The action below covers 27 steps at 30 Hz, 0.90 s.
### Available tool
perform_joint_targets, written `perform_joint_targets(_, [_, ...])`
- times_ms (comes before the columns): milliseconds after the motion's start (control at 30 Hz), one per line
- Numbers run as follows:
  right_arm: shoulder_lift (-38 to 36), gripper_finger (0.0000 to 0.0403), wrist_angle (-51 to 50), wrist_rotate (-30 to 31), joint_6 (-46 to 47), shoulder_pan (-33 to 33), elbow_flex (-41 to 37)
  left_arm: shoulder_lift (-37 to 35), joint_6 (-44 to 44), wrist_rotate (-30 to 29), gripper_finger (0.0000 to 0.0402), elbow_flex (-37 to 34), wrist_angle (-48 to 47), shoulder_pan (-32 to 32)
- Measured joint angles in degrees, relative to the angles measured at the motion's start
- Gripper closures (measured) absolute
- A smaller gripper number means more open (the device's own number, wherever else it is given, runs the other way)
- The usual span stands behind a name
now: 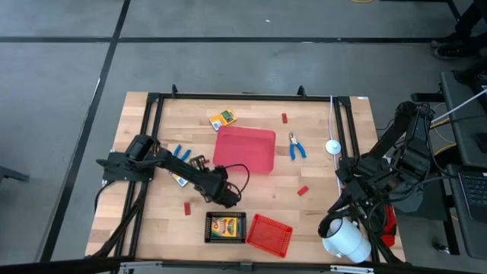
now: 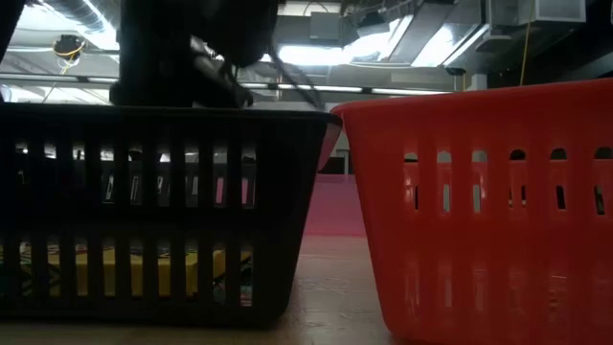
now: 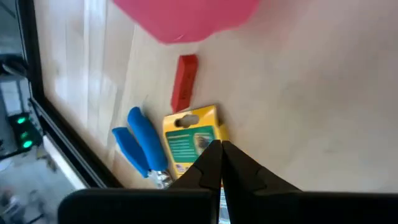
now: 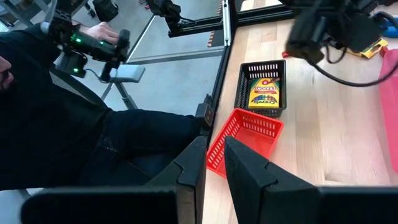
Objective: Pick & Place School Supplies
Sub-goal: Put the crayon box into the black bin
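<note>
We see the left end effector [image 3: 221, 149] pinched fully together over the pale wooden desk [image 1: 319, 209], a yellow-and-green card box [image 3: 189, 140] just beyond its tips, while the right end effector [image 4: 214, 155], narrowly parted and empty, waits at the desk's edge near a seated person [image 4: 68, 112].

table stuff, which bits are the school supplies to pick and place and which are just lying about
Job:
- crayon box at the far edge
- crayon box in the black basket
- blue-handled pliers
- blue-handled pliers
- red blocks

Lying about:
- red tray
- red basket
- white round thing
</note>
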Motion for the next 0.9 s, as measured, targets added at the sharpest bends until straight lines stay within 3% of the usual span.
perform_joint_targets(133, [0.00, 0.0341, 0.00, 0.00, -0.15, 0.00, 0.00, -0.09, -2.32, -1.29, 0.0400, 1.29, -0.38, -1.57])
perform_joint_targets(300, [0.03, 0.0341, 0.00, 0.00, -0.39, 0.47, 0.00, -0.09, -7.00, -0.69, 0.0393, -1.95, 0.99, -3.34])
perform_joint_targets(700, [0.09, 0.0341, 1.31, -0.02, 0.07, 0.76, 0.00, -0.11, -6.54, 5.67, 0.0241, -8.93, 5.31, -3.06])
perform_joint_targets(900, [0.09, 0.0341, 1.33, -0.01, 0.19, 0.74, 0.00, -0.11, -6.39, 5.52, 0.0208, -13.24, 7.10, -2.82])
